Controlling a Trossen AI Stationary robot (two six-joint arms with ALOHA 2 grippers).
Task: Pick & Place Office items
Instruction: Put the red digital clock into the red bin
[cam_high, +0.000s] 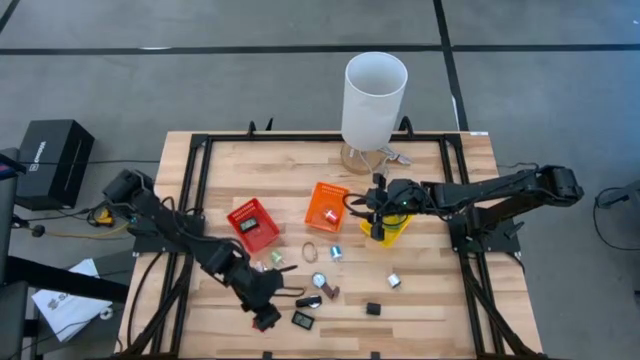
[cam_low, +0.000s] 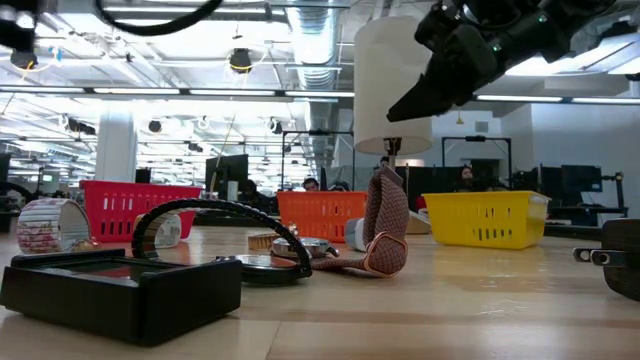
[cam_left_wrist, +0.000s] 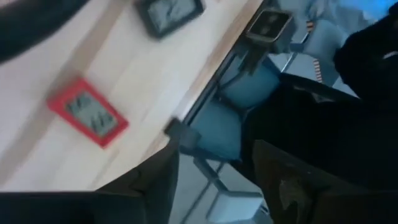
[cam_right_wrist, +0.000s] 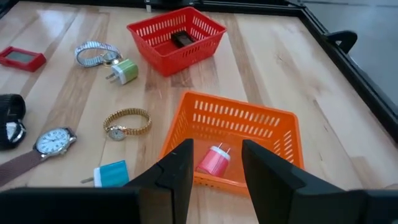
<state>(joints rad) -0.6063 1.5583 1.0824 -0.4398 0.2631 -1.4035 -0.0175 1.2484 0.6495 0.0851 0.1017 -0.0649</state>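
Observation:
Small office items lie scattered on the wooden table (cam_high: 430, 300): a red digital clock (cam_left_wrist: 89, 112) and a black one (cam_left_wrist: 169, 12) near the front edge, watches (cam_right_wrist: 127, 122) and plugs (cam_right_wrist: 124, 70) in the middle. My left gripper (cam_high: 268, 306) hovers well above the table, to the side of the red clock (cam_high: 266, 321), fingers apart, with nothing between them. My right gripper (cam_right_wrist: 214, 177) stands open and raised between the orange bin (cam_high: 327, 207) and the yellow bin (cam_high: 398, 232). A red plug (cam_right_wrist: 213, 160) lies in the orange bin, and a black item (cam_right_wrist: 181, 38) lies in the red bin (cam_high: 253, 223).
A tall white cylinder (cam_high: 375, 90) stands at the table's far edge. A brown-strapped watch (cam_low: 385, 235) and a black band (cam_low: 220, 215) lie near the front. A black frame (cam_high: 195, 180) borders the table. Bare wood lies at the front right.

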